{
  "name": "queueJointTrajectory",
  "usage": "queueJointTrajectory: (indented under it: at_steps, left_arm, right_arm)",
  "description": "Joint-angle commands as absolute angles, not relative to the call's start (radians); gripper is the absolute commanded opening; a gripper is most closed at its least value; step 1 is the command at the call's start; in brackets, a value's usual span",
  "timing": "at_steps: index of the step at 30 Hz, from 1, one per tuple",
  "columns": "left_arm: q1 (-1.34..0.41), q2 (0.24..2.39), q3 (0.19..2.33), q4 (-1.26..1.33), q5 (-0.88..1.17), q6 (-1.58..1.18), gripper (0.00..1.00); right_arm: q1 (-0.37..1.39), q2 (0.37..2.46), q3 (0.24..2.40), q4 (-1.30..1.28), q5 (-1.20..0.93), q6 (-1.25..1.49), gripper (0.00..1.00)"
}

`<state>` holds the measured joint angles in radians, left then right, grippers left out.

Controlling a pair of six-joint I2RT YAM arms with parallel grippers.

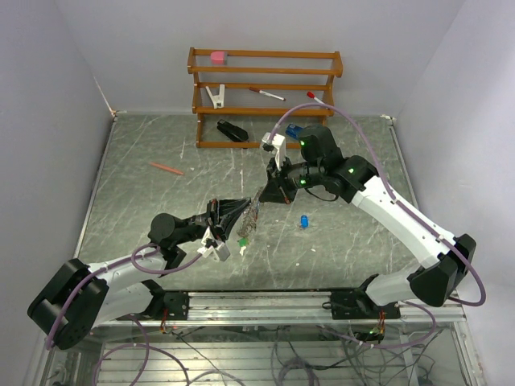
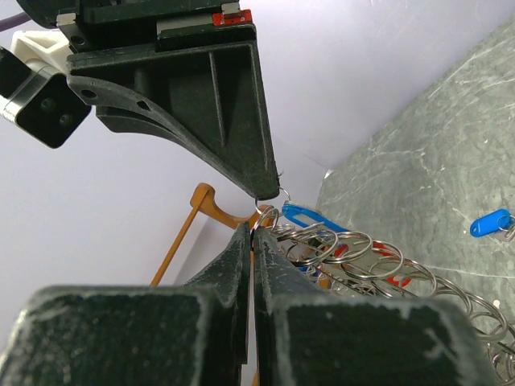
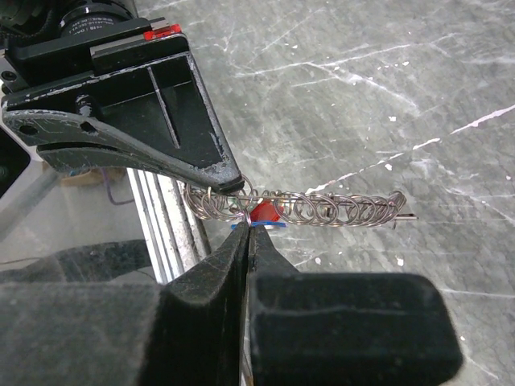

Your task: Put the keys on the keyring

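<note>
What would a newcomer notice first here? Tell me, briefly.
The keyring, a bristling chain of small silvery rings, is held mid-table, pinched between the left gripper and the right gripper, both shut on it. A lone blue-tagged key lies on the table beside it, toward the right arm.

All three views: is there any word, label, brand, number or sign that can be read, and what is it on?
No text can be read in any view.
Loose blue key tag: no writing shows; too small to tell.
Red tag and blue tag on the keyring: no lettering visible.
Red strip on the black housing: plain, no characters.
</note>
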<state>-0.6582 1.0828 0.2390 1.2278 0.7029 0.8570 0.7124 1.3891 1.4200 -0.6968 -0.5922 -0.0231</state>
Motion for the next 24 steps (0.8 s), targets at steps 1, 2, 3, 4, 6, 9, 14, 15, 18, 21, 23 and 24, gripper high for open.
queueJointTrajectory:
  at_steps: [1, 2, 3, 4, 6, 9, 14, 15, 18, 21, 23, 24]
  left_arm:
    - [-0.669, 1.077, 0.281, 1.386, 0.719, 0.861, 0.07]
    - [-0.669, 1.078, 0.281, 1.386, 0.719, 0.862, 0.07]
    - [-0.668, 1.079, 0.281, 1.385, 0.719, 0.863, 0.07]
    - [-0.667, 1.079, 0.282, 1.380, 0.721, 0.867, 0.07]
    - [-0.669, 1.079, 0.282, 1.374, 0.722, 0.876, 0.07]
    - [-0.669, 1.079, 0.282, 1.366, 0.723, 0.886, 0.07]
    - [-0.669, 1.080, 0.282, 1.358, 0.726, 0.897, 0.07]
    - [-0.670, 1.079, 0.281, 1.355, 0.726, 0.904, 0.07]
    - [-0.674, 1.078, 0.279, 1.341, 0.719, 0.934, 0.07]
    - [-0.676, 1.077, 0.279, 1.322, 0.712, 0.958, 0.07]
    - [-0.677, 1.079, 0.280, 1.316, 0.708, 0.978, 0.07]
    - [-0.678, 1.081, 0.279, 1.314, 0.706, 0.987, 0.07]
  right_arm:
    - [0.707, 1.398, 1.423, -0.692, -0.620, -0.014, 0.00]
    - [0.708, 1.396, 1.423, -0.694, -0.623, -0.011, 0.00]
    - [0.708, 1.393, 1.424, -0.694, -0.624, -0.009, 0.00]
    - [0.708, 1.392, 1.425, -0.694, -0.626, -0.003, 0.00]
    - [0.708, 1.390, 1.429, -0.696, -0.632, 0.002, 0.00]
    - [0.709, 1.390, 1.437, -0.702, -0.646, 0.012, 0.00]
    - [0.709, 1.393, 1.442, -0.707, -0.659, 0.042, 0.00]
    - [0.710, 1.393, 1.442, -0.707, -0.659, 0.051, 0.00]
    - [0.709, 1.393, 1.446, -0.708, -0.662, 0.080, 0.00]
    - [0.710, 1.388, 1.443, -0.696, -0.677, 0.112, 0.00]
    - [0.709, 1.382, 1.443, -0.691, -0.678, 0.127, 0.00]
    - [0.710, 1.380, 1.443, -0.690, -0.677, 0.133, 0.00]
